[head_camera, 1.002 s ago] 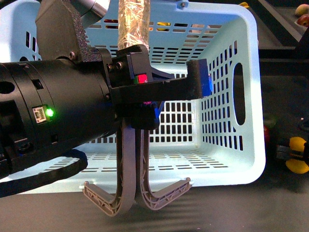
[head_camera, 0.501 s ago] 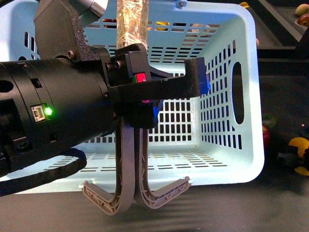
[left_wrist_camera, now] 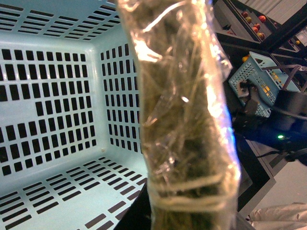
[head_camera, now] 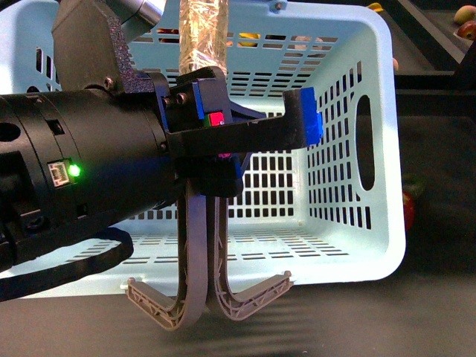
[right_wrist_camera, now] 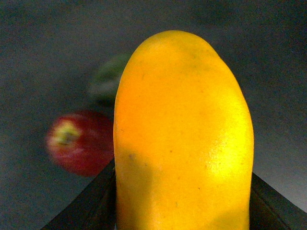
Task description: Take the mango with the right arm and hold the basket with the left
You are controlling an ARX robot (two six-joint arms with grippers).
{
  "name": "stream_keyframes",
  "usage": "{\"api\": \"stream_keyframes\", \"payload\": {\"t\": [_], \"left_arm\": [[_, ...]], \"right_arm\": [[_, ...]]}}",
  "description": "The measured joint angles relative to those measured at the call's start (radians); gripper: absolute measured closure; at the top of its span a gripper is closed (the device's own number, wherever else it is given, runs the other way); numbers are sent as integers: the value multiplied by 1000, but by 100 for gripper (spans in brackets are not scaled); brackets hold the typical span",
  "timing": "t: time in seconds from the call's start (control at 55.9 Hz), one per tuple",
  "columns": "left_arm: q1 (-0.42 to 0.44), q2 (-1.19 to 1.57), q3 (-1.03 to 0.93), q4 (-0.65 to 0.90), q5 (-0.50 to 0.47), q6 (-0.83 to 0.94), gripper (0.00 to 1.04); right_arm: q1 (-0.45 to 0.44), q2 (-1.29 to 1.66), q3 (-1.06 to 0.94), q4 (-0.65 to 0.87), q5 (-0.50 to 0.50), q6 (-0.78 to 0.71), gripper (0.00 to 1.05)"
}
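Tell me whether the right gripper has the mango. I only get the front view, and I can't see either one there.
Observer: It looks like it. In the right wrist view the right gripper has the mango between its fingers, and the fruit fills most of the picture.
Operator: Anything close behind it?
Observer: An apple, red and blurred, lies on the dark surface behind the mango, with a blurred green thing beyond it.
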Motion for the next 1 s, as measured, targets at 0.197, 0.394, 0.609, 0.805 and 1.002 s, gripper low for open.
{"api": "stream_keyframes", "payload": {"t": [0.197, 0.394, 0.609, 0.805, 1.002], "left_arm": [[0, 0, 0, 0, 1, 0, 100], [0, 0, 0, 0, 0, 0, 100], [0, 0, 0, 0, -1, 0, 100], [0, -1, 0, 0, 0, 0, 100], [0, -1, 0, 0, 0, 0, 100]], "right_arm": [[101, -304, -115, -78, -125, 95, 48], [258, -574, -159, -152, -189, 163, 48], [495, -718, -161, -182, -169, 194, 48], [620, -579, -98, -183, -79, 194, 48], [672, -446, -45, -172, 10, 204, 48]]}}
